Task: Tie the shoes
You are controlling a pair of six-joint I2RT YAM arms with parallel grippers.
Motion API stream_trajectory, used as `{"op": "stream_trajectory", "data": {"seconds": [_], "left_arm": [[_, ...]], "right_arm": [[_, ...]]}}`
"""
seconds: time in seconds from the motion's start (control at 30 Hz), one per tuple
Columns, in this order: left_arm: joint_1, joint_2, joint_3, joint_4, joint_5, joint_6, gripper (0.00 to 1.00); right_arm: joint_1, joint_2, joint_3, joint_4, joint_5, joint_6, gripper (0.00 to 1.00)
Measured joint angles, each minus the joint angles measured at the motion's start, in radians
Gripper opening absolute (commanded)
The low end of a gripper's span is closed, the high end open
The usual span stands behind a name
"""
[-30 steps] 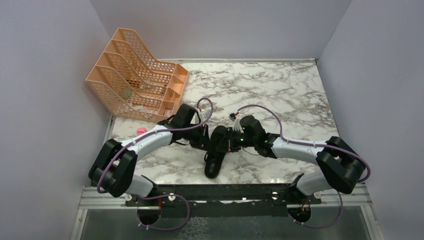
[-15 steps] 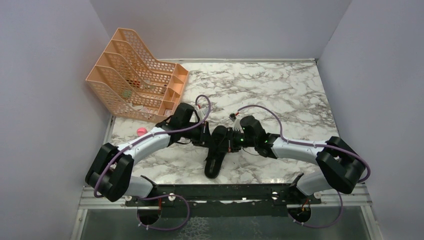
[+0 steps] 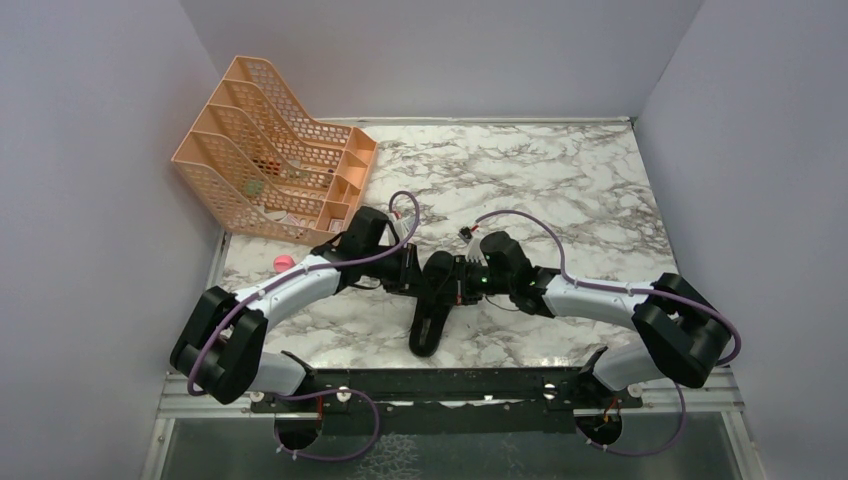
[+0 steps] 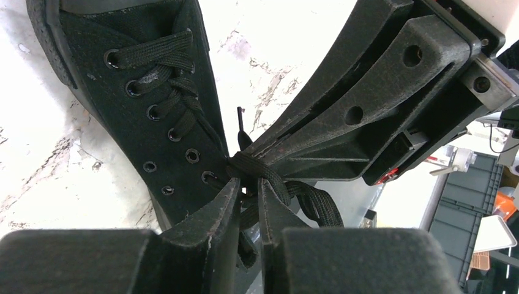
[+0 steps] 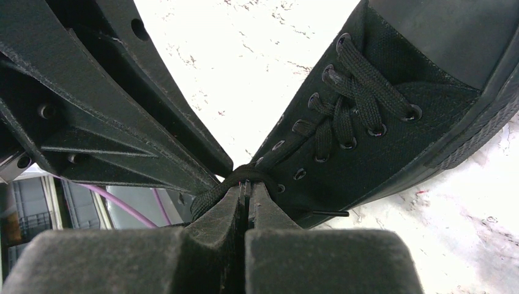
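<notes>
One black low-cut shoe (image 3: 428, 328) lies on the marble table near the front edge, between the two arms. Both grippers meet over its laced top. In the left wrist view the eyelets and crossed laces of the shoe (image 4: 144, 92) fill the upper left. My left gripper (image 4: 248, 184) has its fingers parted by a narrow gap, with a black lace (image 4: 306, 199) running loosely through it. My right gripper (image 5: 245, 184) is shut on the lace (image 5: 211, 193) right beside the shoe (image 5: 398, 116). The two sets of fingertips nearly touch each other (image 3: 437, 283).
An orange mesh file organizer (image 3: 275, 165) stands at the back left, and a small pink object (image 3: 283, 263) lies near the left arm. The white marble table (image 3: 540, 180) is boxed in by grey walls on the left, right and back.
My left gripper's fingers have parted slightly around the lace, and the left arm has shifted a little. The right gripper and the shoe stay where they were.
</notes>
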Motion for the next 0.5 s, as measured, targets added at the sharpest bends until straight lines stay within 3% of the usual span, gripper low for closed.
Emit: {"op": "stream_trajectory", "data": {"seconds": [0.5], "left_arm": [[-0.007,0.000,-0.047,0.089,-0.008,-0.058,0.30]], "right_arm": [[0.000,0.000,-0.008,0.018,-0.018,0.000,0.01]]}}
